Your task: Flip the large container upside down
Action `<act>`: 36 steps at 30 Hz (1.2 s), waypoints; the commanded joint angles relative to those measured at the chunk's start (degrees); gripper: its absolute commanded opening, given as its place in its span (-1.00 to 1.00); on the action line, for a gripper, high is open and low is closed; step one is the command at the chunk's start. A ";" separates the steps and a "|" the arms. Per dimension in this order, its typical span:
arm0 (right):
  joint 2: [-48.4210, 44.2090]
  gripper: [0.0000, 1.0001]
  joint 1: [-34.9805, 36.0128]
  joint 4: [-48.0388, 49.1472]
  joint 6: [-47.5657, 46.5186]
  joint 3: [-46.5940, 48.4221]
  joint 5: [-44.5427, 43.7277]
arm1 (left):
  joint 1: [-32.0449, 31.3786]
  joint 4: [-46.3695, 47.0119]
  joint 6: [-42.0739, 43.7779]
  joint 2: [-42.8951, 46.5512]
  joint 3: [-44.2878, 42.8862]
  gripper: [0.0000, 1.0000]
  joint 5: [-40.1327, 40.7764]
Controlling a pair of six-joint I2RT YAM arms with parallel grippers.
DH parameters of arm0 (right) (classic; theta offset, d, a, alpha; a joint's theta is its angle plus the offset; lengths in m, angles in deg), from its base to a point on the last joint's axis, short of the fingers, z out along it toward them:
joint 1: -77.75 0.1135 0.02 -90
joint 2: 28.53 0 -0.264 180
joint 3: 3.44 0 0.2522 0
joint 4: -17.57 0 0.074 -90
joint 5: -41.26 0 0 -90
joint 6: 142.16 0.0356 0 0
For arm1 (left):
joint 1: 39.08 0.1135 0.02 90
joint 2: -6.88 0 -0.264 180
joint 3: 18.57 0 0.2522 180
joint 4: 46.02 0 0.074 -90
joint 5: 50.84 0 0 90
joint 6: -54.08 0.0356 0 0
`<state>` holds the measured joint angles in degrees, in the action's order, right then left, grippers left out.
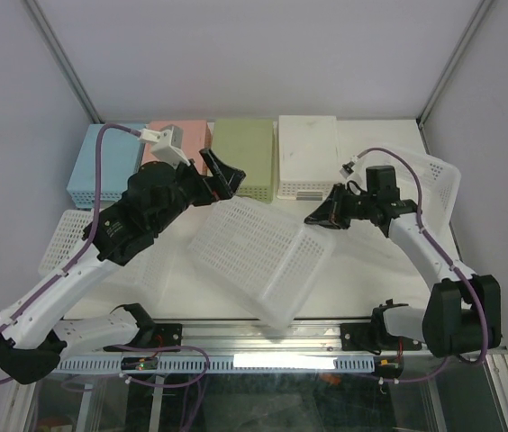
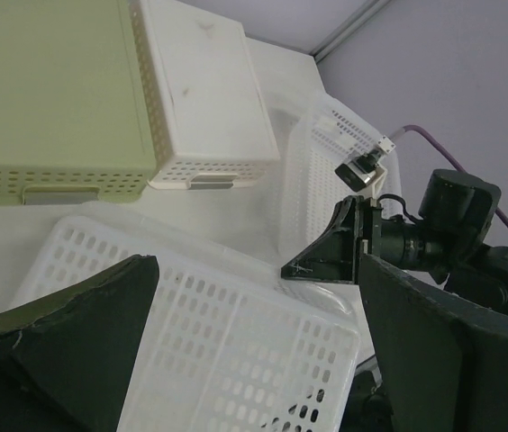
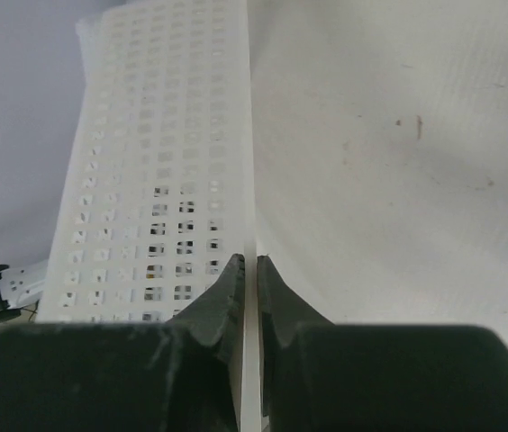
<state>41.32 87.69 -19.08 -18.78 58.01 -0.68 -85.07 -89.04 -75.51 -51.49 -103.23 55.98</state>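
The large white perforated container [image 1: 258, 256] lies tilted at the table's middle, with its slotted face toward the top camera. My right gripper [image 1: 313, 219] is shut on the thin edge at its far right corner, and the right wrist view shows the fingertips [image 3: 234, 274] pinching that rim [image 3: 252, 162]. My left gripper [image 1: 222, 175] is open and empty just beyond the container's far left corner. In the left wrist view the container [image 2: 218, 342] lies between and below the spread fingers [image 2: 83, 333], with the right gripper [image 2: 322, 265] across from it.
Blue [image 1: 101, 162], pink [image 1: 182, 142], green [image 1: 245, 157] and white [image 1: 308, 155] boxes stand in a row at the back. A white basket [image 1: 436, 184] leans at the far right. Another white basket [image 1: 65, 236] lies at the left under the left arm.
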 commanded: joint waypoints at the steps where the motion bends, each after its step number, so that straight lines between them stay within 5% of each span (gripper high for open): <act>1: 2.58 -1.00 -0.26 -1.51 -5.70 1.76 -3.48 | 0.63 1.88 -0.12 0.62 0.68 0.98 0.06; 4: 4.75 -1.00 -0.21 -1.52 -6.53 1.84 -6.81 | 0.58 1.99 -0.30 0.58 1.01 0.98 -0.03; 8: 6.56 -0.76 -0.10 -1.62 -6.99 2.23 -11.08 | 0.63 2.10 -0.40 0.33 1.28 0.98 -0.09; 12: 6.56 -0.17 0.50 -4.18 -8.10 3.93 -17.34 | 0.62 2.18 -0.32 -0.23 1.28 0.98 -0.16; 15: 5.33 0.05 0.53 -6.73 -9.12 5.38 -22.56 | 0.58 2.34 -0.31 -0.69 1.28 0.98 -0.45; 25: -9.23 0.26 0.53 -13.35 -6.95 4.76 -29.84 | 1.19 1.58 1.19 -5.38 1.86 0.98 -2.09; 36: -26.73 0.28 3.93 -15.17 5.48 -7.97 -26.70 | 11.05 0.08 1.97 -17.21 3.50 0.98 -13.73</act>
<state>16.71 89.63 -34.45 -18.64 52.45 -27.70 -77.01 -89.67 -75.40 -69.22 -100.36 46.69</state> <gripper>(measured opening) 0.645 0.990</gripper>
